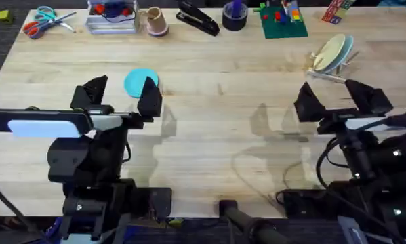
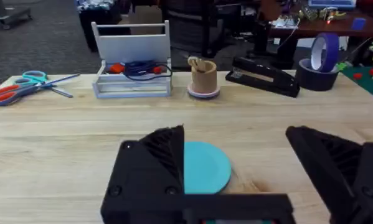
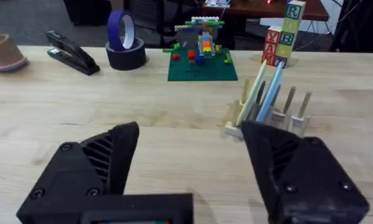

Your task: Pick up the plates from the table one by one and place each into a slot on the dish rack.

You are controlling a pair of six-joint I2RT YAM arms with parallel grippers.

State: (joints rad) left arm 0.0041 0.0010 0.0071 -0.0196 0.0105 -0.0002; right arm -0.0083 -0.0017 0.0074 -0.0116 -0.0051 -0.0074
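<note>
Overhead shows 1 turquoise plate (image 1: pixel 140 80) flat on the counter (image 1: pixel 223 129), just ahead of my left gripper (image 1: pixel 121 95). I see 2 plates already in the rack (image 1: pixel 330 57). Both jaws, left and right gripper (image 1: pixel 345 98), gape wide, empty.

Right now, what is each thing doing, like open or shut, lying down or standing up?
Small round turquoise plastic plate: lying flat on the table.
Cream plate: standing upright in the small wooden dish rack.
Pale blue plate: upright in the rack.
Left end effector: open.
Right end effector: open, empty.
Orange-handled scissors: closed.
</note>
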